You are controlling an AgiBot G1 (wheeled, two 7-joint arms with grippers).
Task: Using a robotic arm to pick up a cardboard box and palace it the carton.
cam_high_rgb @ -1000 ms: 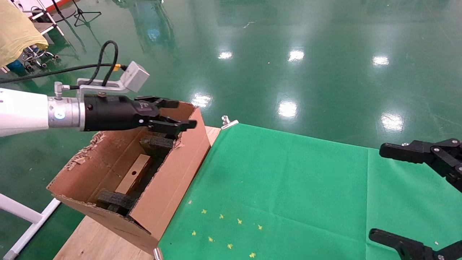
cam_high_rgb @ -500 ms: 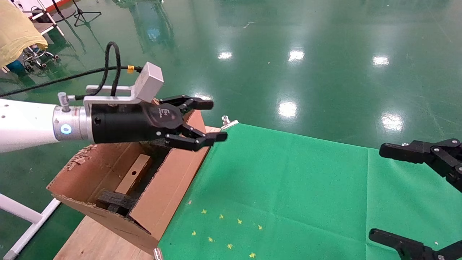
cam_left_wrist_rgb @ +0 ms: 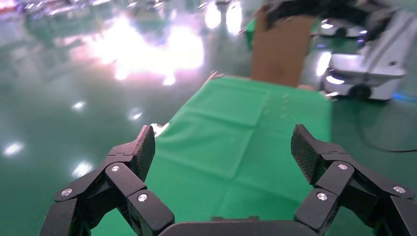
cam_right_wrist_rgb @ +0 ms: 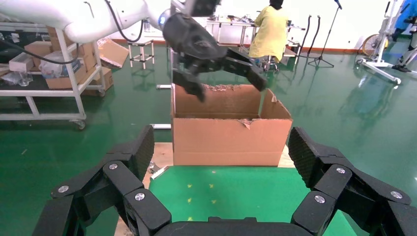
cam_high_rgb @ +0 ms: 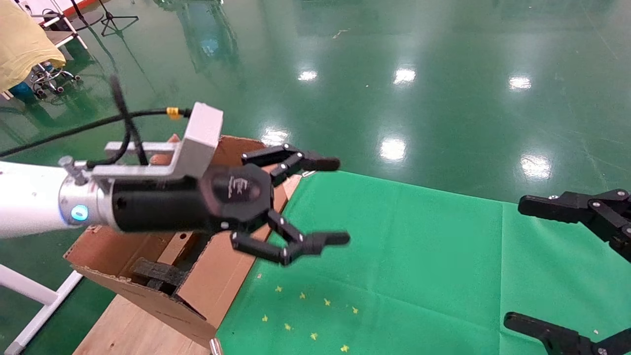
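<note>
we count one carton (cam_high_rgb: 217, 276), one cardboard box (cam_high_rgb: 172, 252), two black foam blocks showing in the earlier head pictures but only one (cam_high_rgb: 157, 274) clear now, two grippers, and one green cloth (cam_high_rgb: 404, 256) spread over the wooden table (cam_high_rgb: 133, 330). the left gripper (cam_high_rgb: 328, 201), on the robotic arm (cam_high_rgb: 29, 207) with its grey camera block (cam_high_rgb: 199, 133), hangs in the air over the carton's right wall and the near edge of the cloth, its fingers (cam_high_rgb: 315, 161) spread wide apart with nothing between them (the left wrist view confirms this, showing both pads (cam_left_wrist_rgb: 145, 150) open over bare cloth). the cardboard box lies inside the carton, between the foam blocks, mostly hidden behind the black gripper body so only a sliver of it shows. the right gripper (cam_high_rgb: 557, 266) sits parked at the right edge of the table, its fingers also apart and empty. compared with a second ago, the left gripper has come up out of the carton and swung toward the cloth, and its fingers have stayed wide open; the box and carton lie where they did, and the right gripper has not shifted.
</note>
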